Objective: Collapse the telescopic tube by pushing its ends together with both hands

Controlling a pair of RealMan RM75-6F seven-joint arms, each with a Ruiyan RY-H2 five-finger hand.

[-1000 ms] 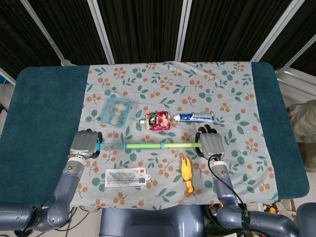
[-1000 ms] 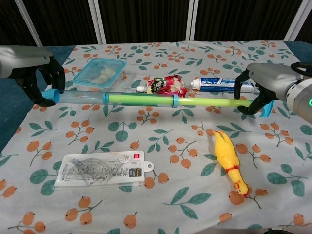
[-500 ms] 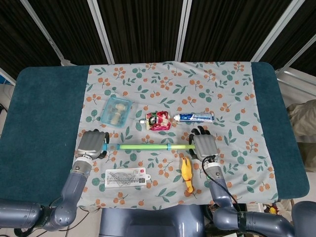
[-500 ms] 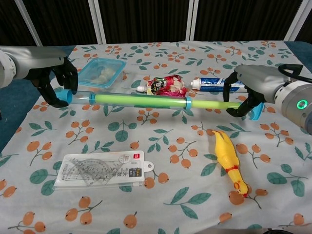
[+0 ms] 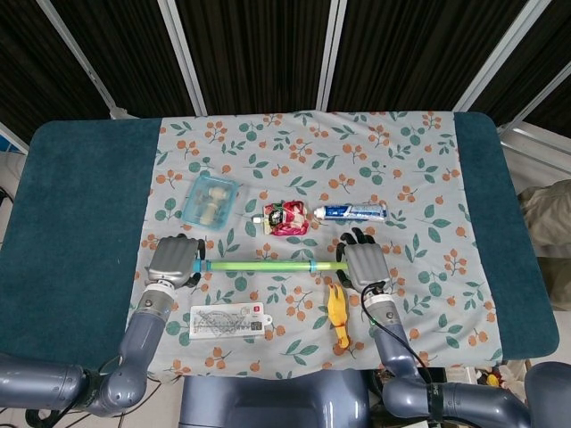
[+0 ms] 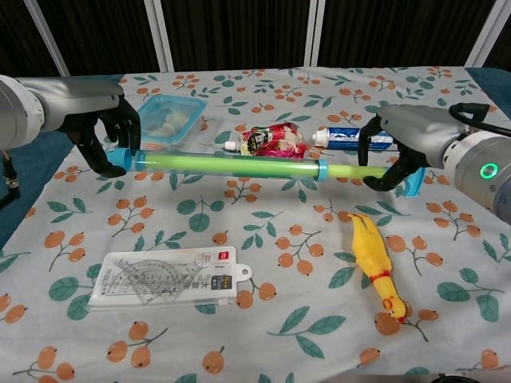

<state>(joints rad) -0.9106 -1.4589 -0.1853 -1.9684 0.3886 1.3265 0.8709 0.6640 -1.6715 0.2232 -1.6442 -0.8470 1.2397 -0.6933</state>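
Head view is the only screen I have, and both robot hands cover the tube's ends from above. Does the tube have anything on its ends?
Observer: Yes. In the chest view the telescopic tube has a blue cap poking out under the right robot hand.
Operator: And at the other end?
Observer: A second blue cap sits there, with the left robot hand curled around it.
Operator: Is anything lit up on the arms?
Observer: A green ring light glows on the right wrist.
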